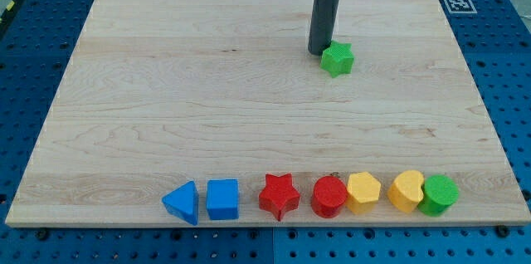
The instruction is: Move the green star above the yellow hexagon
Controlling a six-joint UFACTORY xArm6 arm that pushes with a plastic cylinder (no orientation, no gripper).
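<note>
The green star [338, 59] lies on the wooden board [207, 90] in the upper right of the middle. My tip [318, 51] stands just to the star's upper left, touching or nearly touching it. The yellow hexagon [363, 192] sits in the row of blocks along the view's bottom edge, well below the star and slightly to its right.
The bottom row holds, from left to right, a blue triangle [182, 202], a blue cube [222, 199], a red star [279, 196], a red cylinder [329, 196], the yellow hexagon, a yellow rounded block [406, 190] and a green cylinder [439, 194]. A marker tag [457, 3] sits at the board's top right corner.
</note>
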